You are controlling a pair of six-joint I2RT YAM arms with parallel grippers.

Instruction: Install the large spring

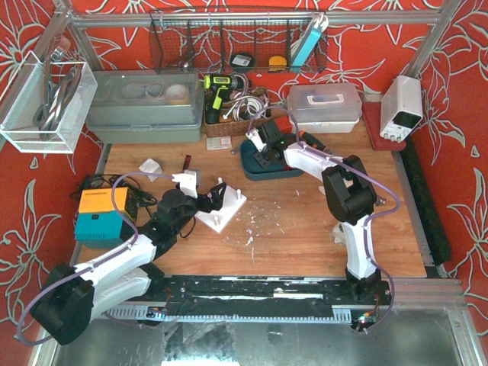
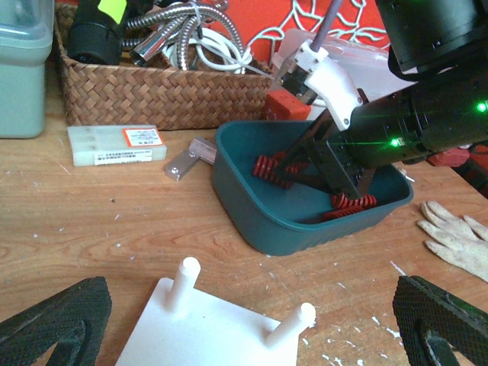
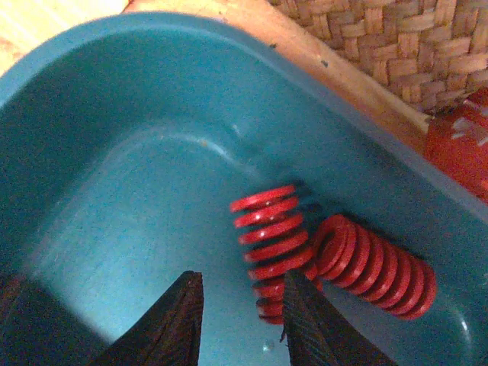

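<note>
Nearest, along the bottom of the left wrist view, the left gripper has its black ribbed pads spread wide into the two lower corners and holds nothing. It is poised just before the white flat plate with upright pegs, probably so that it can steady the plate when a spring is brought to a peg; no spring is on any visible peg yet. Beyond, in the middle of that view, sits the dark teal plastic bin, and the right gripper reaches down into it, since the task's springs lie there. In the right wrist view its two fingers stand close together with a thin strip of bin floor between them; the near end of one red coil spring lies right at the tip of the right-hand finger, and whether it is pinched or only touched I cannot tell. A second red coil spring lies against the first toward the lower right, by the bin wall; which of the two is the large one is hard to judge. Farthest, at the upper left of the left wrist view, the woven wicker basket holds a metal hose, white cables and a black and yellow tool.
</note>
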